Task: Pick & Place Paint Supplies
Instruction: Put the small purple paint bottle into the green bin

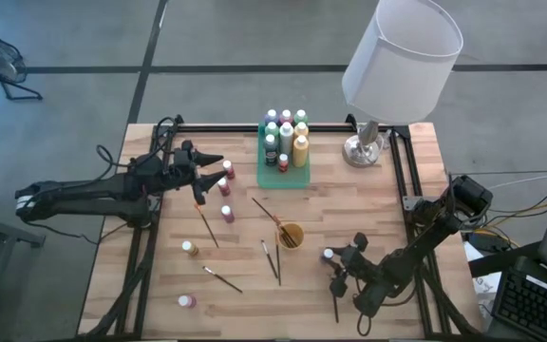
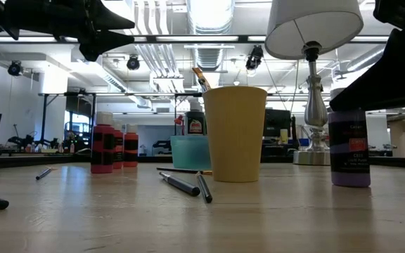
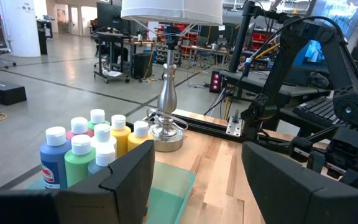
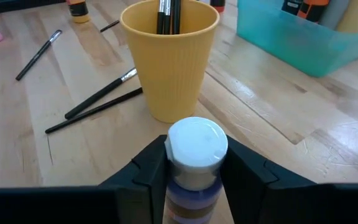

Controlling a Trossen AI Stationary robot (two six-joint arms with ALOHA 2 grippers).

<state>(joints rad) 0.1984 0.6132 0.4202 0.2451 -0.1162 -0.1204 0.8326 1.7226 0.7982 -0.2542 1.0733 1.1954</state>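
Left pincer (image 1: 218,163) raised above the bench (image 1: 368,204) toward its left edge and far half, fingers spread, nothing between them. Just beside its tip, two red bottles (image 1: 227,169) upright on the wood; a third red one (image 1: 225,214) nearer the middle. Along the left side toward the near edge, an orange bottle (image 1: 189,249), a pink bottle (image 1: 187,301) close to the near edge, and loose brushes (image 1: 207,226) flat on the boards, apart from one another.

At the middle of the far edge, green tray (image 1: 284,179) with a cluster of upright bottles (image 1: 286,135), pale caps up: blue, green, yellow and white among them, packed touching.

Near the bench centre, yellow cup (image 4: 169,57) upright with brushes standing in it; two more brushes (image 4: 101,94) flat beside its base.

Toward the far right corner, a lamp (image 1: 367,147) with a white shade.

Right of the cup and toward the near edge, right pincer (image 4: 191,163) low over the boards, fingers against both sides of the purple bottle (image 4: 196,155) just under its white cap. Bottle upright, foot on the bench in the low view. One brush (image 1: 336,302) flat next to that pincer, close to the near edge.
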